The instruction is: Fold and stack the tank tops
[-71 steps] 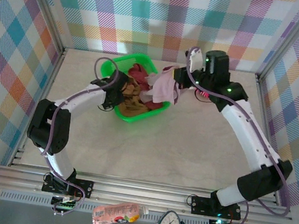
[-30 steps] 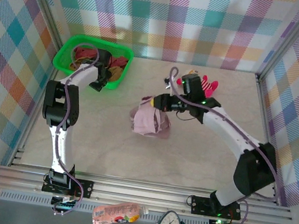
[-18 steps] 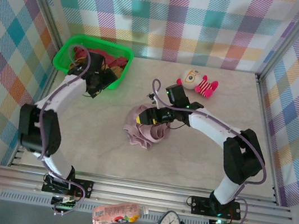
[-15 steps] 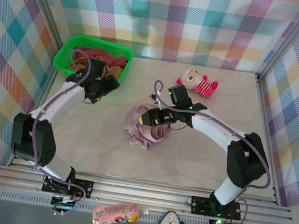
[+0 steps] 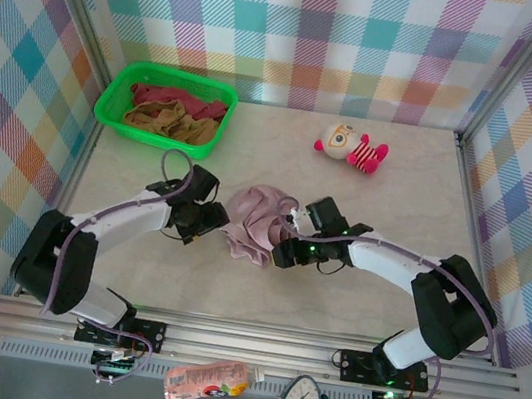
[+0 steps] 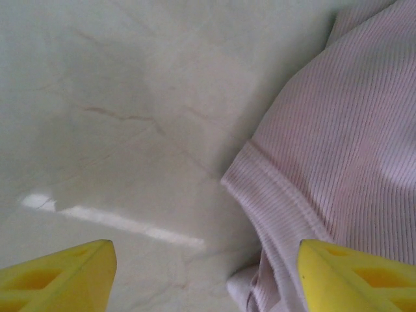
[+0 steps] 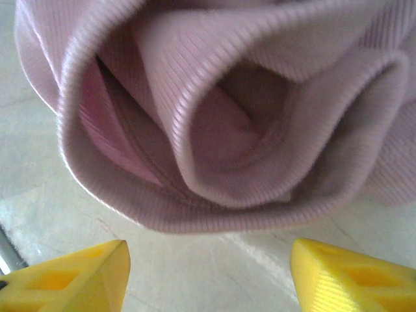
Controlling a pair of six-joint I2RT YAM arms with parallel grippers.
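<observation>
Evidently the flattening step is in hand, and no fold is made yet. The table (image 5: 360, 306) is pale and marbled. The basket (image 5: 170, 70) is set at the far left corner, well apart from both grippers. The maroon top (image 5: 176, 98) and tan top (image 5: 171, 125) are bunched inside it.

The pink top (image 5: 255, 220) is lying mid-table as a crumpled heap, rolled in on itself, with no hem or strap laid flat. A toy (image 5: 350, 147) is noted at the far side, away from the heap.

The left gripper (image 5: 212, 219) is held low just beside the heap's left edge. In its wrist view the jaws are spread wide and nothing is held, and a ribbed hem is seen running in toward the right fingertip. The right gripper (image 5: 286, 247) is held low at the heap's right edge. Its jaws are likewise wide and empty, and the rolled cloth is seen just ahead of them.

Judged next: an outer hem is to be pinched on each side and the two drawn apart until the cloth lies flat. A single layer should be taken, since the rolled folds are easily caught together.
</observation>
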